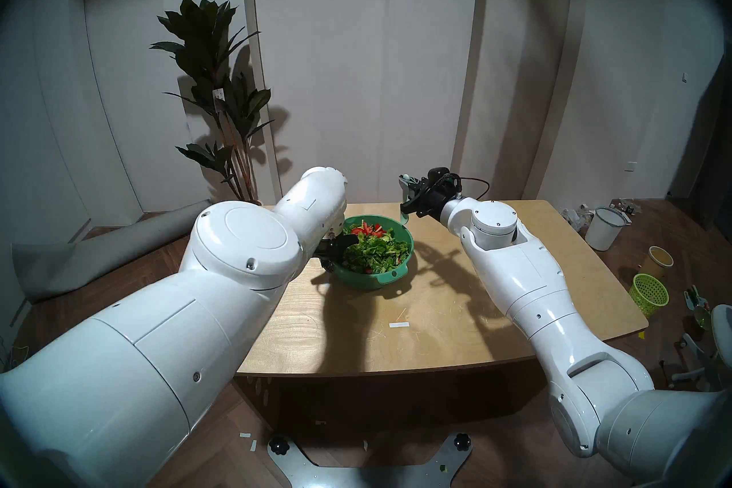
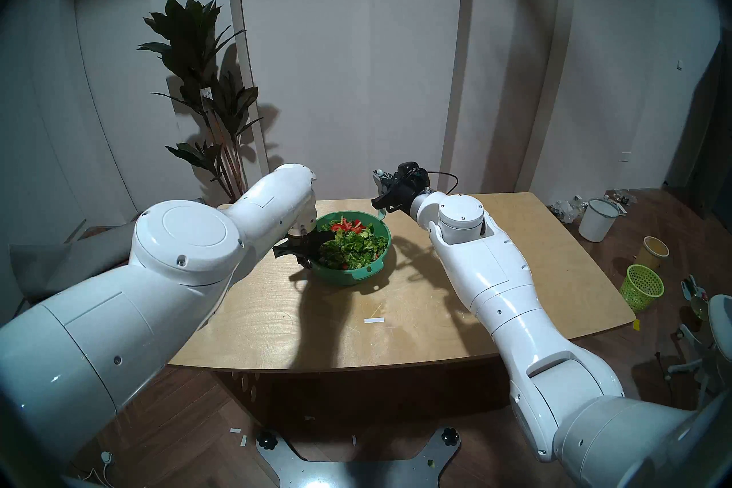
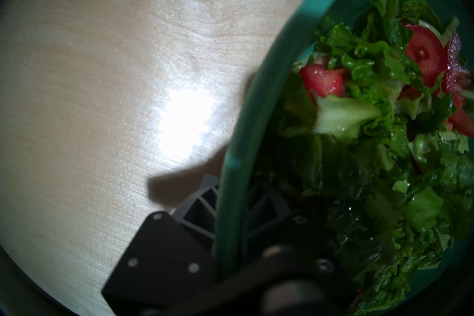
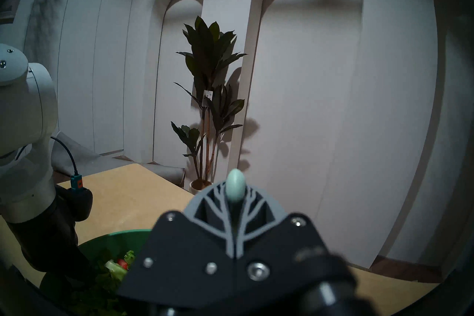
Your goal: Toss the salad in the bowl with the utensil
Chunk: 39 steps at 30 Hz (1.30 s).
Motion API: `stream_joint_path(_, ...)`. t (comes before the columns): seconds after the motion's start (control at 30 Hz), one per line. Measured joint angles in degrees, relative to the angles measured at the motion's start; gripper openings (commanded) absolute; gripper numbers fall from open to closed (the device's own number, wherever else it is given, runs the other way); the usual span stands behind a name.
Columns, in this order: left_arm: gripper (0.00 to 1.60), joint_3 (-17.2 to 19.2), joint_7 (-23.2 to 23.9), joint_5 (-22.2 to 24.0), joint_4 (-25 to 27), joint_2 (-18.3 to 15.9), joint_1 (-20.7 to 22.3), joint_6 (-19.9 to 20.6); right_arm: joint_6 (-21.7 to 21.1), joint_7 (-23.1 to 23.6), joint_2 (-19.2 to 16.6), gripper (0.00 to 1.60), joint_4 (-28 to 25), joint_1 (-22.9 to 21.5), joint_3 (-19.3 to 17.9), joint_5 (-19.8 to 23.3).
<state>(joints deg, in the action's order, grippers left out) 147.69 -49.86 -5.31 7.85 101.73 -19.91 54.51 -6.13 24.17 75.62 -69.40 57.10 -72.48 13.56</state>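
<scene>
The green bowl [image 1: 356, 279] stands mid-table, filled with the salad [image 1: 372, 249] of lettuce and tomato pieces. My left gripper [image 1: 330, 251] is shut on the bowl's left rim; in the left wrist view the rim [image 3: 256, 107] runs between its fingers, beside the salad [image 3: 372, 102]. My right gripper [image 1: 408, 198] is shut on the mint spoon [image 1: 404, 218] and holds it nearly upright above the bowl's far right rim, head down, clear of the salad. In the right wrist view the handle tip [image 4: 235, 186] sticks out between the fingers, with the bowl [image 4: 115, 238] below.
The wooden table [image 1: 435, 317] carries a white tape strip [image 1: 398, 325] in front of the bowl. A potted plant [image 1: 222, 99] stands behind the table's left corner. On the floor at the right are a white bucket [image 1: 604, 227], a yellow cup [image 1: 659, 261] and a lime mesh basket [image 1: 649, 293].
</scene>
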Motion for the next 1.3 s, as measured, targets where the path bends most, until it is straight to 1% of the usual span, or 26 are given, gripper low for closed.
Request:
stream_joint_path(0.27,0.00,0.4,0.0,-0.3,0.0,0.0,0.0,0.0,-1.9,2.4,-1.1,0.00,-0.2,-0.5,0.1,0.4)
stream_joint_path(0.77,0.00,1.0,0.0,-1.0,0.0,0.1,0.1,0.0,-4.8,5.8,-2.5,0.00,0.7,0.1,1.0,1.0)
stream_joint_path(1.3,0.00,1.7,0.0,-1.7,0.0,0.1,0.2,0.0,-5.7,7.7,-3.4,0.00,0.1,4.6,1.7,2.1)
